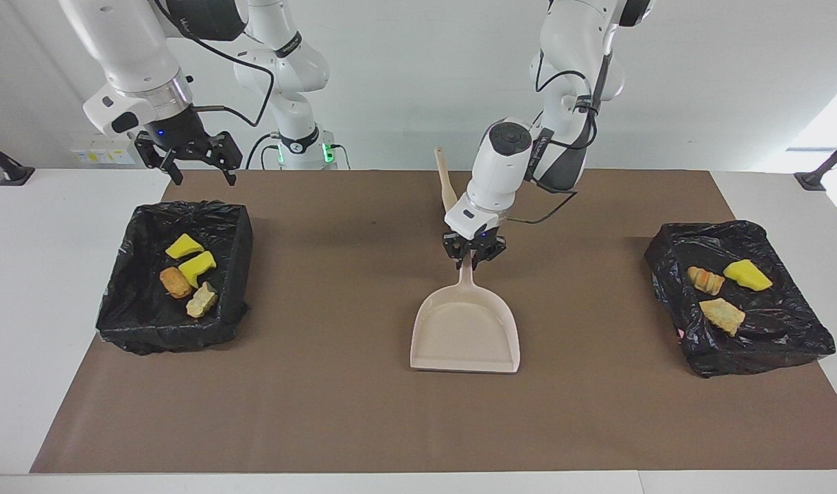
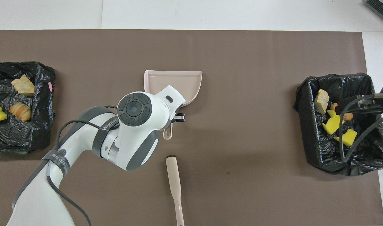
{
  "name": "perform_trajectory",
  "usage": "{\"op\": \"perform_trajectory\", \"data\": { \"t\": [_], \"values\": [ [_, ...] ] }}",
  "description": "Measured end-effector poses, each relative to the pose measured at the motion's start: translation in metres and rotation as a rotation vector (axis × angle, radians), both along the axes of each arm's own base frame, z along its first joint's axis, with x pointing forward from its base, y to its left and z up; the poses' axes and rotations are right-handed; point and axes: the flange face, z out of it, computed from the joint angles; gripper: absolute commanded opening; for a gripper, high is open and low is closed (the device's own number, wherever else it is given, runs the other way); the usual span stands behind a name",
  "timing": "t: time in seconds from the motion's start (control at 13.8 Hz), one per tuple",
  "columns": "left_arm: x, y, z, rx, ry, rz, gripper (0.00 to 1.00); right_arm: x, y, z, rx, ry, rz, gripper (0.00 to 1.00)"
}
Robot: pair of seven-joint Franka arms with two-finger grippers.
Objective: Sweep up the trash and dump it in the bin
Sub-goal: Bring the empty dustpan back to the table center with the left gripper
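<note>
The beige dustpan (image 1: pixel 466 329) (image 2: pixel 179 81) is held just above the middle of the brown mat, empty. My left gripper (image 1: pixel 473 255) (image 2: pixel 176 118) is closed on its handle. The beige hand brush (image 1: pixel 446 182) (image 2: pixel 174 182) lies on the mat nearer to the robots than the dustpan. Trash lies in the black-lined bin (image 1: pixel 137 302) (image 2: pixel 310 138) at the right arm's end: yellow sponge pieces (image 1: pixel 197 266), an orange-brown lump (image 1: pixel 175 282) and a tan chunk (image 1: pixel 202 300). My right gripper (image 1: pixel 189 159) is open and empty, high over the middle of this bin.
A second black-bagged bin (image 1: pixel 789 329) (image 2: pixel 37 103) stands at the left arm's end. On it lie a yellow piece (image 1: pixel 746 274), an orange lump (image 1: pixel 705 280) and a tan chunk (image 1: pixel 722 315). White table borders the mat.
</note>
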Motion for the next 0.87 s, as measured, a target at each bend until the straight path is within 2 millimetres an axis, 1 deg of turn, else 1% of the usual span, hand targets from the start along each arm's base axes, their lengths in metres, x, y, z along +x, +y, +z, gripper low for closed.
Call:
{"op": "perform_trajectory", "data": {
  "t": [0.22, 0.29, 0.36, 0.43, 0.72, 0.87],
  "values": [
    [-0.001, 0.001, -0.003, 0.002, 0.006, 0.012, 0.00, 0.000, 0.005, 0.000, 0.001, 0.000, 0.007, 1.00],
    [-0.002, 0.001, -0.005, 0.003, 0.009, 0.016, 0.16, 0.000, 0.006, 0.000, 0.001, 0.000, 0.008, 1.00],
    [-0.002, 0.001, -0.006, 0.003, 0.011, 0.020, 0.55, 0.000, 0.004, 0.000, 0.001, -0.001, 0.006, 1.00],
    [-0.002, 0.000, -0.007, 0.002, 0.012, 0.035, 1.00, 0.000, 0.002, 0.000, 0.001, -0.001, 0.003, 1.00],
    [0.000, 0.001, -0.004, -0.006, 0.014, 0.097, 1.00, 0.000, 0.001, 0.000, 0.001, -0.001, 0.001, 1.00],
    [0.004, 0.006, 0.004, -0.009, 0.005, 0.111, 1.00, 0.000, 0.002, 0.000, 0.001, -0.001, 0.001, 1.00]
  ]
}}
